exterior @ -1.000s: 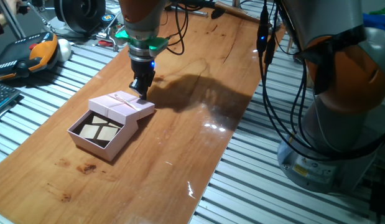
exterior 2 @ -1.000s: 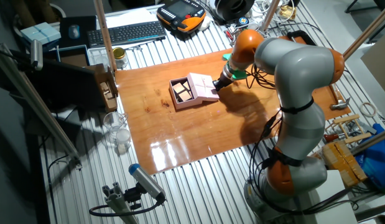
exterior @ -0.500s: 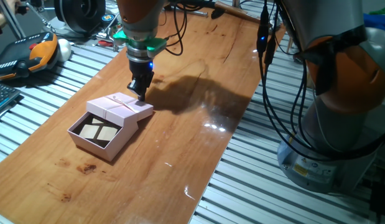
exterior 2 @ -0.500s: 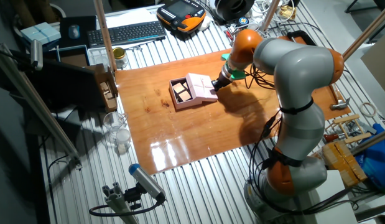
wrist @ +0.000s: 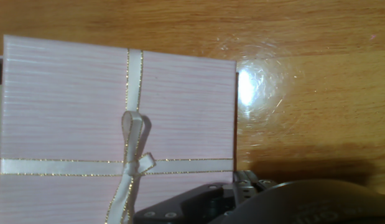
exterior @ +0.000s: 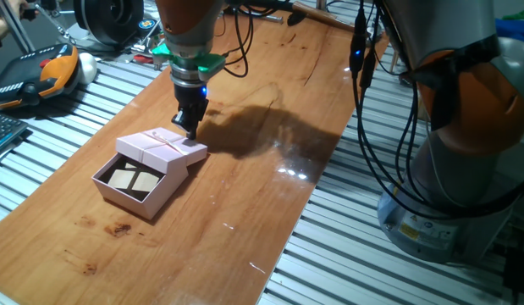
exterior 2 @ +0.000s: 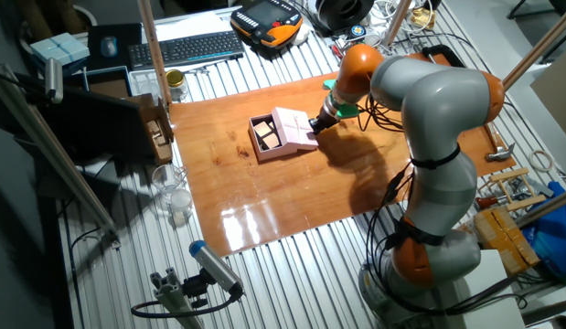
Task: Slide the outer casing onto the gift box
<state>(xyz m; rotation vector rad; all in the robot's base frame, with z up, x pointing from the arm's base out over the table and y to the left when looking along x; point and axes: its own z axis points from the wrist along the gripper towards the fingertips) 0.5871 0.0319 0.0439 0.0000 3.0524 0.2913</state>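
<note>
The gift box (exterior: 136, 182) is sitting at the left of the wooden surface (exterior: 245, 203), half its tan squares showing; the outer casing (exterior: 162, 147) is lying partly over its far half. The hand (exterior: 190, 124) is pressing at the casing's right edge, clenched shut on nothing. Judging so, sliding is midway; next calls for pushing leftward, square. Cables and metal slats are flanking the surface

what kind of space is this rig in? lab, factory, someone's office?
Most likely a robotics lab or test bench. The wooden board lies on a slotted aluminium table, a teach pendant and keyboard sit at the far end, and loose cables and hand tools ring the arm's base.
</note>
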